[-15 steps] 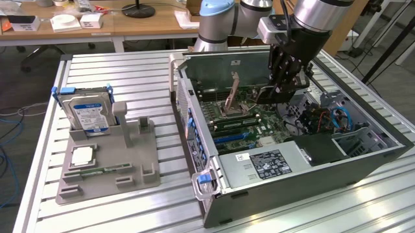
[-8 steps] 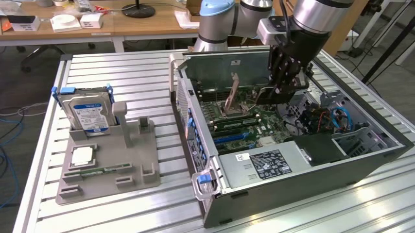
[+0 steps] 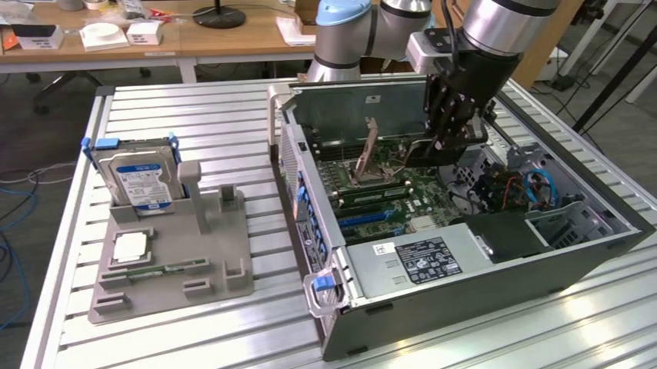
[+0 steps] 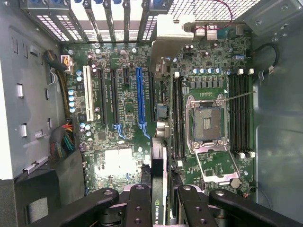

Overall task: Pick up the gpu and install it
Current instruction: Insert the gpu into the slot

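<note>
**Card seen edge-on, mostly hidden**

The gripper (image 3: 447, 146) is clamped on the gpu (image 4: 159, 208) inside the open grey metal case (image 3: 493, 300), just above the green motherboard (image 4: 123, 123). In the wrist view the card is a thin dark sliver between black fingers (image 4: 137, 208). Its bracket cannot be made out. A boxy hard drive (image 3: 141, 181) stands well apart, on the exterior view's left.

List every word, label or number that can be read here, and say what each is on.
"NVIDIA": on the edge of the gpu, gripped in the tool.
Blue-white label on the hard drive: too small to read.
Black label on the power supply: too small to read.
Markings on the motherboard: too small to read.
</note>
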You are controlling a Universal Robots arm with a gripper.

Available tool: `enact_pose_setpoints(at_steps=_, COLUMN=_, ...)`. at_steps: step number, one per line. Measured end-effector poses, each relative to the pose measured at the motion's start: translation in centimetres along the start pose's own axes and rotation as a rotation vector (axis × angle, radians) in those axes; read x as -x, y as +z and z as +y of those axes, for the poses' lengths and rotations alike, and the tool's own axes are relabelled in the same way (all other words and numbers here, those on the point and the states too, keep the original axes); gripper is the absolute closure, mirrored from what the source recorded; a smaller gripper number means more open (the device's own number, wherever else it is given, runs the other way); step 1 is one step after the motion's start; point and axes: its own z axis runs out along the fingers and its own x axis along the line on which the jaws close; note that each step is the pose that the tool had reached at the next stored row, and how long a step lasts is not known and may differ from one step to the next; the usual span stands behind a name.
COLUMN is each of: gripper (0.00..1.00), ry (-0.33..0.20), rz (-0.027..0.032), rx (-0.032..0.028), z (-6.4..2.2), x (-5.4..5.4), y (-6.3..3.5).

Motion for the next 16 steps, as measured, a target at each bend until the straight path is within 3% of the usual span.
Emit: enact_pose_setpoints(at_steps=16, gripper=0.74, ry=0.000, rz=-0.0006, rx=0.0001, z=0.00, x=0.00, y=0.00)
